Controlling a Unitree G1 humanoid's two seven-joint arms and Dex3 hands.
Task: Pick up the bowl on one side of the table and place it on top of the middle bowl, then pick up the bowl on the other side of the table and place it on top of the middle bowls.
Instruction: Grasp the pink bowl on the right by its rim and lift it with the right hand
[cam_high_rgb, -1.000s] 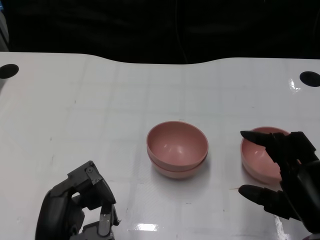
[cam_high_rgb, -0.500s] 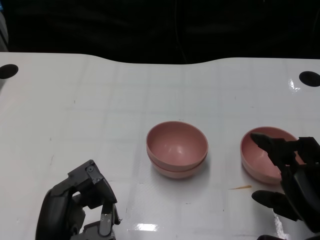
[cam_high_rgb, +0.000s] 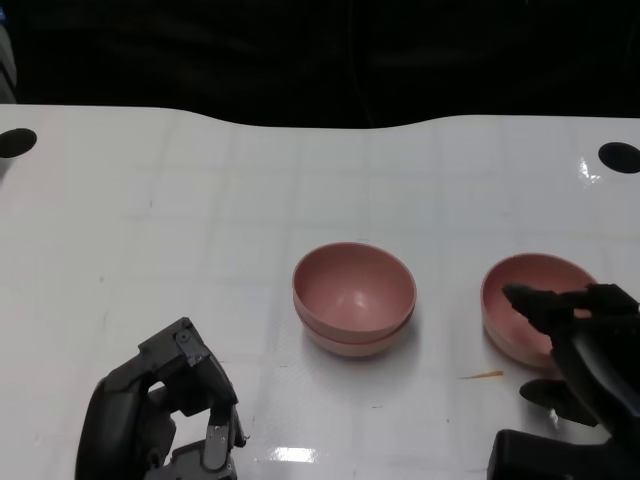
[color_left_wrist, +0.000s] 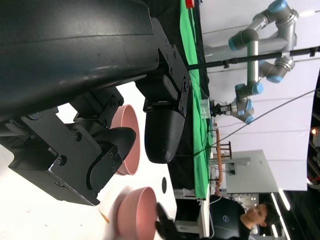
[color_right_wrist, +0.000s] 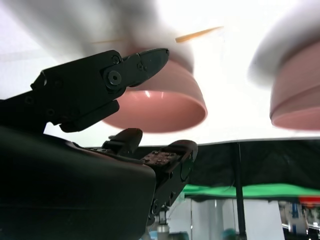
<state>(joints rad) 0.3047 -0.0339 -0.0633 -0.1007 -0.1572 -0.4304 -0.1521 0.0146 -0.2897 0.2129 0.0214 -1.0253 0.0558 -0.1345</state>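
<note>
Two pink bowls stand nested as the middle stack (cam_high_rgb: 354, 298) (color_right_wrist: 298, 95) at the table's centre. A single pink bowl (cam_high_rgb: 525, 300) (color_right_wrist: 159, 107) sits to its right. My right hand (cam_high_rgb: 582, 345) (color_right_wrist: 95, 95) is at that bowl's near right rim with fingers spread. One fingertip (cam_high_rgb: 516, 295) reaches over the bowl's inside, and the thumb (cam_high_rgb: 545, 392) hangs outside, clear of the wall. It grips nothing. My left hand (cam_high_rgb: 165, 415) (color_left_wrist: 115, 130) rests at the lower left with fingers curled in and nothing held, well away from the bowls.
A thin tan sliver (cam_high_rgb: 482, 375) lies on the white table (cam_high_rgb: 200, 200) in front of the right bowl. Black round marks sit at the far left (cam_high_rgb: 15, 141) and far right (cam_high_rgb: 619, 156) edges. In the left wrist view a person (color_left_wrist: 247, 215) sits beyond the table.
My right hand has drawn back toward me and to the right, so more of the right bowl and the tan sliver show. The bowls and my left hand have stayed put.
</note>
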